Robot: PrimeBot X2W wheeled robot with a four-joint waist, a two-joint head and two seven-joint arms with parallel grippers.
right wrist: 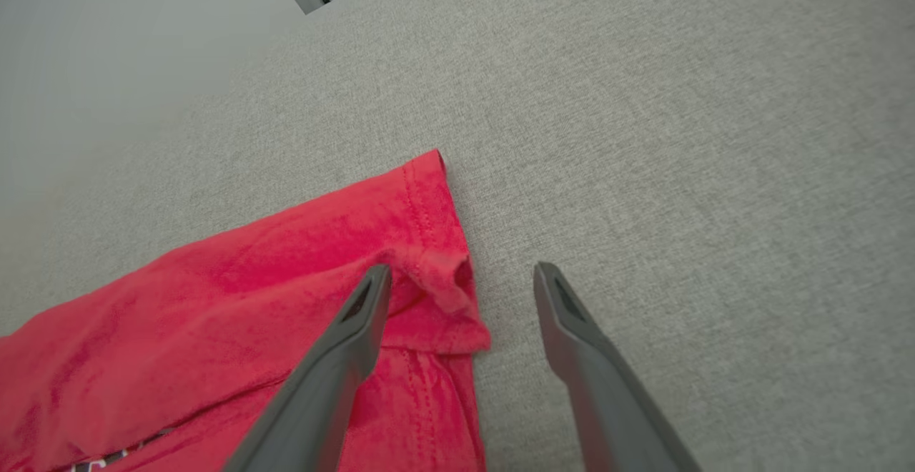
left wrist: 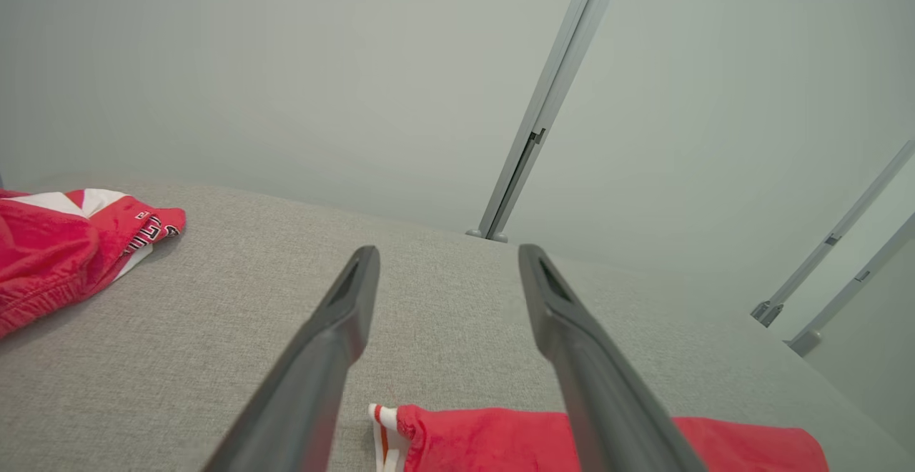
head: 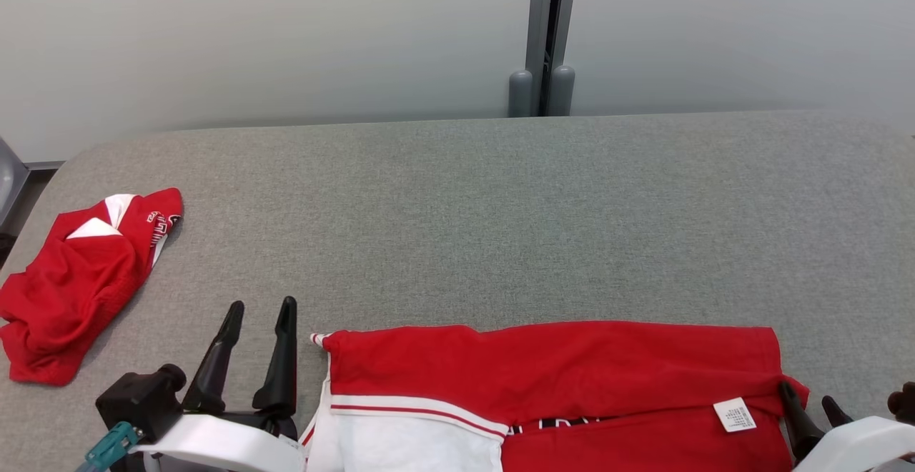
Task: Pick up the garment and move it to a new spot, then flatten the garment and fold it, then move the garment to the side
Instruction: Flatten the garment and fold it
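Left gripper (head: 261,306), open and empty, sits just off the left end of the garment (head: 557,365). Right gripper (head: 806,393), also open, straddles its right edge. A red bundle (head: 71,279) lies farther left.

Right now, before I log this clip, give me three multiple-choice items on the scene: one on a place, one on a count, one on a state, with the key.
1. Where does the crumpled red garment lie on the grey table?
A. at the robot's far left
B. at the robot's far right
C. at the middle of the far edge

2. How many garments lie on the table?
A. one
B. two
C. three

3. How does the left gripper stand?
A. shut on cloth
B. open, holding nothing
C. shut and empty

Key:
1 A: it sits at the head view's left edge.
2 B: there is the crumpled one, plus the spread red and white garment along the near edge.
3 B: its fingers stand apart, gripping nothing, just left of the spread garment's corner.
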